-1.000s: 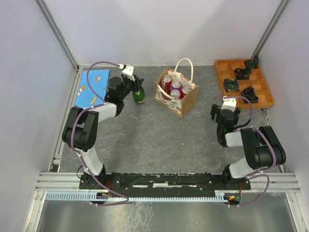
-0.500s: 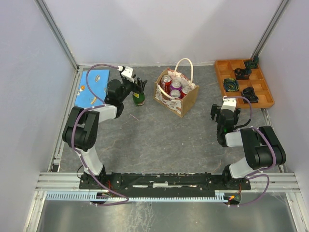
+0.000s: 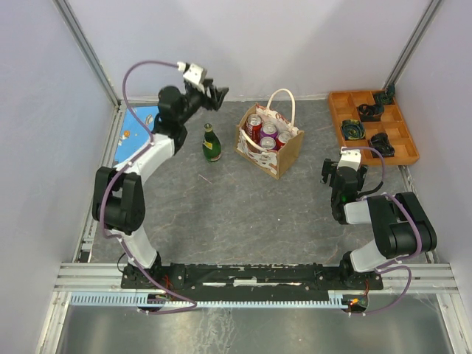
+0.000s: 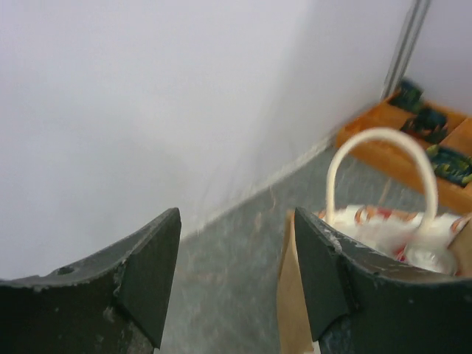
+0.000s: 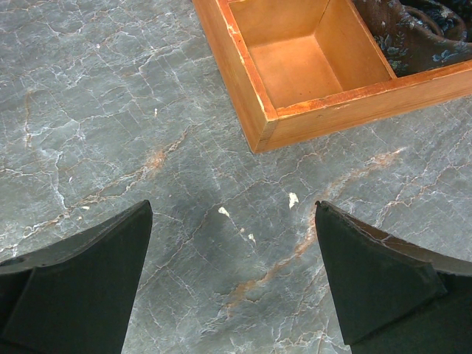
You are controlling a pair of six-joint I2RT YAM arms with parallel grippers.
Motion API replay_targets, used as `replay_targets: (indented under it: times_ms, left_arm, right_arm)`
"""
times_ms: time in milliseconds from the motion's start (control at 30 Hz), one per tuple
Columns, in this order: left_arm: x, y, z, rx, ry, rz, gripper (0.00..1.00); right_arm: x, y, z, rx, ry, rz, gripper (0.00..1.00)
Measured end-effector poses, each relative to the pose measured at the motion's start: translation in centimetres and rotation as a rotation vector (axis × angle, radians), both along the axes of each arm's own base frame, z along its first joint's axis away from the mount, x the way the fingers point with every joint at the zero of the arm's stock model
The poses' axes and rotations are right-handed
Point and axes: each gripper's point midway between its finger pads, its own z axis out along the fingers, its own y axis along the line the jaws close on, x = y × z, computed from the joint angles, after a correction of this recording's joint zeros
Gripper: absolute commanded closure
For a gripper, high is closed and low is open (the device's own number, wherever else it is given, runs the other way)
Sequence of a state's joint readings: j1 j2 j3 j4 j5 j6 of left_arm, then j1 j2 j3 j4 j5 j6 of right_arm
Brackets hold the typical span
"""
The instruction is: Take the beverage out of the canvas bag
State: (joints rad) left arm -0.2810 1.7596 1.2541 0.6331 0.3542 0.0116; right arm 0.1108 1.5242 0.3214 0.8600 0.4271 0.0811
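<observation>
left gripper (image 3: 215, 93) open, empty, high up left of bag (image 3: 276, 158). right gripper (image 5: 232, 243) open over desk (image 3: 243, 214). bottle (image 3: 212, 144) upright beside bag; cans (image 3: 267, 131) inside. risks, we reckon: gripper snags handle (image 3: 280, 91) & tips bag; low arm sweep topples bottle.

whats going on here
The left gripper is open and empty, raised near the back wall between a green bottle and the canvas bag. The bottle stands upright on the table, just left of the bag and apart from it. Several cans sit inside the bag. The right gripper is open over bare table beside the orange tray, holding nothing.
</observation>
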Motion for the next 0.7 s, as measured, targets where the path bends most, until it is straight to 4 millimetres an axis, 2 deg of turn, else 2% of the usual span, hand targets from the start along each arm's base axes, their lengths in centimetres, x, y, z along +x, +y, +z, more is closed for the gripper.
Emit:
replay_targets:
  times_ms: [100,200,233,300,333,433,600,667,700]
  left_arm:
    - [-0.1,-1.7,6.2,0.005,-0.053,-0.084,0.32]
    - [-1.0,-4.1,11.4,0.018,-0.105,-0.179,0.31]
    - [-1.6,-4.9,12.6,0.027,-0.118,-0.214,0.31]
    - [-2.6,-6.7,12.7,0.039,-0.107,-0.265,0.31]
    - [-2.9,-7.6,12.2,0.05,-0.087,-0.294,0.3]
    - [-3.1,-10.4,8.3,0.106,0.017,-0.357,0.26]
    - [-3.6,-13.8,-0.8,0.205,0.247,-0.415,0.25]
    - [-4.1,-14.7,-3.8,0.244,0.327,-0.421,0.24]
    - [-4.4,-14.9,-4.8,0.259,0.357,-0.419,0.2]
  right_arm:
    - [0.0,0.0,0.0,0.0,0.0,0.0,0.01]
    - [0.0,0.0,0.0,0.0,0.0,0.0,0.01]
    - [0.0,0.0,0.0,0.0,0.0,0.0,0.01]
    - [0.0,0.0,0.0,0.0,0.0,0.0,0.01]
    - [0.0,0.0,0.0,0.0,0.0,0.0,0.01]
    - [0.0,0.0,0.0,0.0,0.0,0.0,0.01]
    - [0.0,0.0,0.0,0.0,0.0,0.0,0.01]
    - [0.0,0.0,0.0,0.0,0.0,0.0,0.01]
    - [0.0,0.0,0.0,0.0,0.0,0.0,0.01]
